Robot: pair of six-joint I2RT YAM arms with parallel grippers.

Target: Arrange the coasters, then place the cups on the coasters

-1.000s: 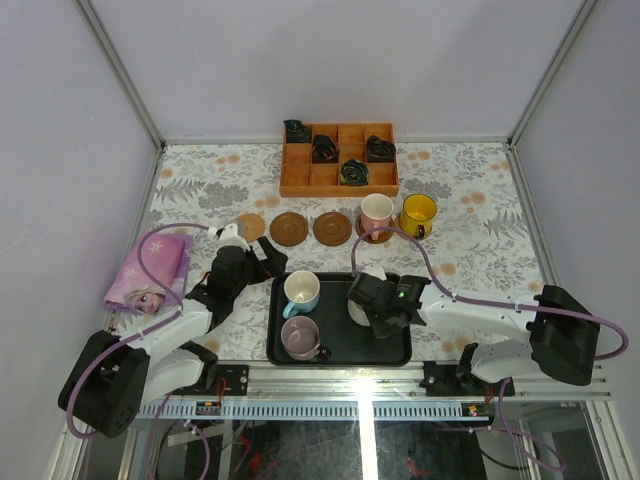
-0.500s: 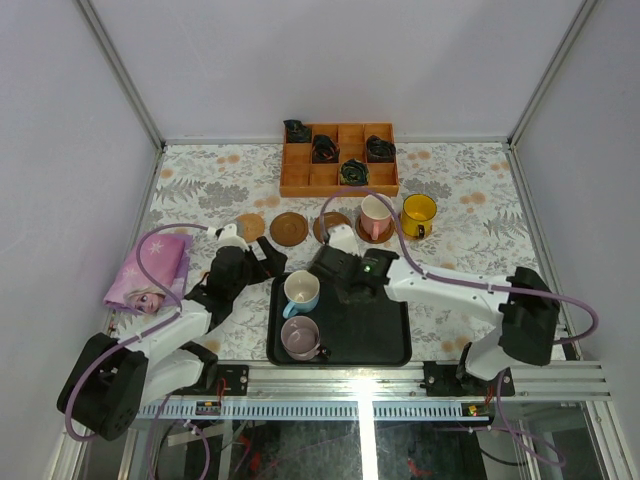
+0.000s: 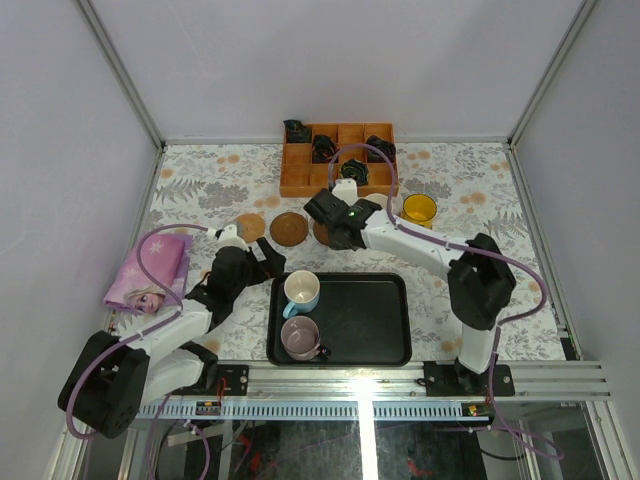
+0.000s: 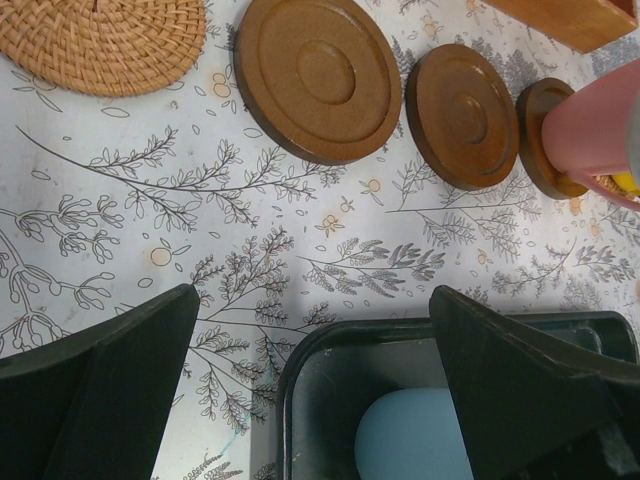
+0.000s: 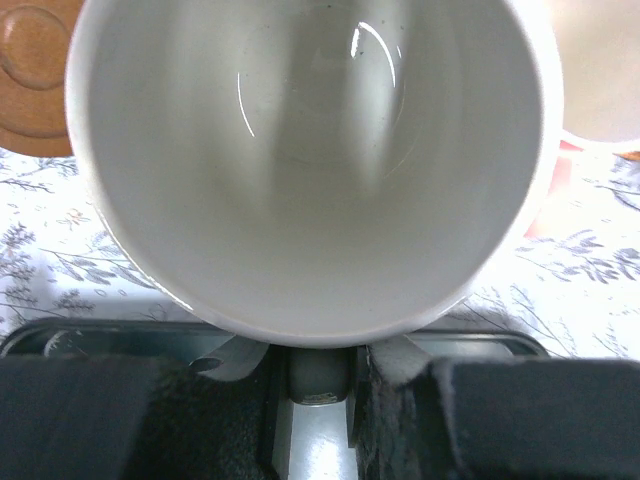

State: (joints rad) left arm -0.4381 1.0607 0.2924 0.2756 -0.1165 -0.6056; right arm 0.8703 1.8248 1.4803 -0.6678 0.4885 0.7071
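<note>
Cream-white ceramic cup (image 5: 310,160) hangs in the right gripper (image 3: 335,218), whose fingers are partly closed on its handle. The bare dark brown round coaster (image 3: 321,236) peeks out at the claw's seven o'clock, seemingly almost beneath the cup; the right arm is nearer.

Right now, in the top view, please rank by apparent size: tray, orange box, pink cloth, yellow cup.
Largest first:
tray
orange box
pink cloth
yellow cup
Box sits farther away; first two unsure.
</note>
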